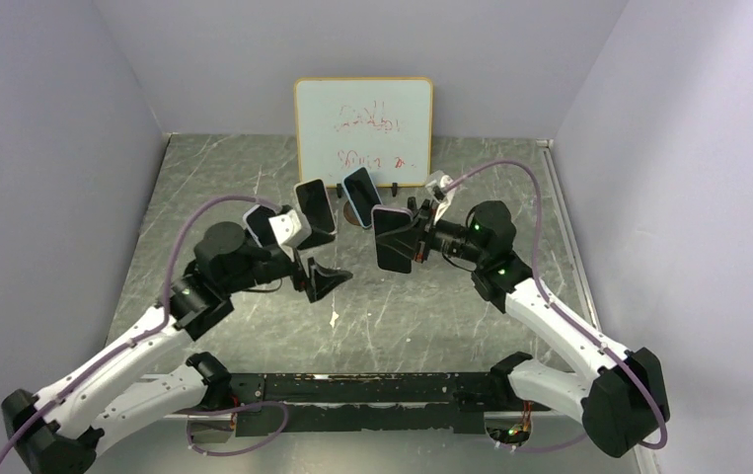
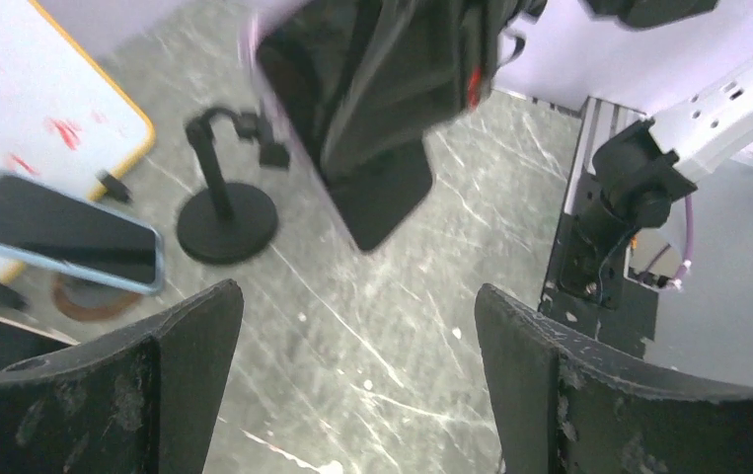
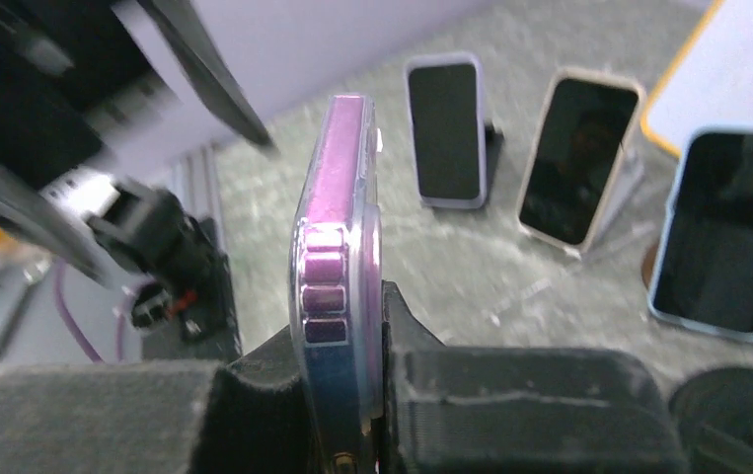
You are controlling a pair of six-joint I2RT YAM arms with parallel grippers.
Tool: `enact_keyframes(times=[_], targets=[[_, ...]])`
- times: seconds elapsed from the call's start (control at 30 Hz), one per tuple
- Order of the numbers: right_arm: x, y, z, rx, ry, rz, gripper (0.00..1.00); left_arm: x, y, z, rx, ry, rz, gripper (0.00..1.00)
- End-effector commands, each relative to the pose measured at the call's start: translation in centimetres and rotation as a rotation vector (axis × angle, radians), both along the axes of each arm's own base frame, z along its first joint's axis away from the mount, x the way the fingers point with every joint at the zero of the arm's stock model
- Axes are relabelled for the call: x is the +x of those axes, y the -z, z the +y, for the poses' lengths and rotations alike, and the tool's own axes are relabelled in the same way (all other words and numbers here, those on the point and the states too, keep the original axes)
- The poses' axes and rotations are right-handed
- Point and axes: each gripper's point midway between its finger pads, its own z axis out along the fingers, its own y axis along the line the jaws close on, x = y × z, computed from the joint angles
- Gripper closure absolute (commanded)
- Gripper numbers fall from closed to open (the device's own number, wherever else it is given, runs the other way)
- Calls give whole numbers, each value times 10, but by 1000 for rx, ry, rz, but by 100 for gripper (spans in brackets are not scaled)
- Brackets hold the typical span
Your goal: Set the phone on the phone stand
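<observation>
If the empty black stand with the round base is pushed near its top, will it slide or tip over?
The black stand would probably tip: its thin post rises high and the clamp arm hangs out to one side. Pushed low, on its wide flat base, it would more likely slide over the smooth table.

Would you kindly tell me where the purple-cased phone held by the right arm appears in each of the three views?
Top external: the purple-cased phone is just right of centre, gripped by the right tool.
Left wrist: upper centre, hanging above the table.
Right wrist: centre, seen edge-on, clamped in the tool.
Shared landmark: the whiteboard.
</observation>
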Motion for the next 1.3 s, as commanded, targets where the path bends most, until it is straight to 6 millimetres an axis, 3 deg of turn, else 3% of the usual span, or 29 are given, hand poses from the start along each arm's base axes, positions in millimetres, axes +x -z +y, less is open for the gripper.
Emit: enact_keyframes(times=[0.0,0.23,0.5,0.87,0.93,0.97,1.03,1.1,1.13,1.27], targets=[[-20,-93,4,328,-61,-140,100,-2,14,-14,-149,35,81,9],[-41,-111,9,386,-159,-156,100,-1,20,-23,-243,54,84,8],[-48,-97,29,362,-226,-132,100,-9,4,-31,-356,131,48,6],[-55,-101,48,363,-263,-141,100,-20,18,-50,-350,262,111,11],[-56,-103,50,363,-269,-144,100,-25,22,-52,-346,286,118,17],[-57,-103,51,362,-274,-146,100,-27,24,-53,-346,295,119,24],[-58,-103,54,355,-274,-149,100,-30,27,-54,-344,312,122,51],[-59,-105,55,356,-268,-159,100,-34,29,-57,-340,338,129,87],[-59,-104,56,353,-268,-161,100,-35,31,-58,-337,343,135,94],[-58,-99,59,302,-274,-166,100,-37,33,-56,-324,341,130,95]])
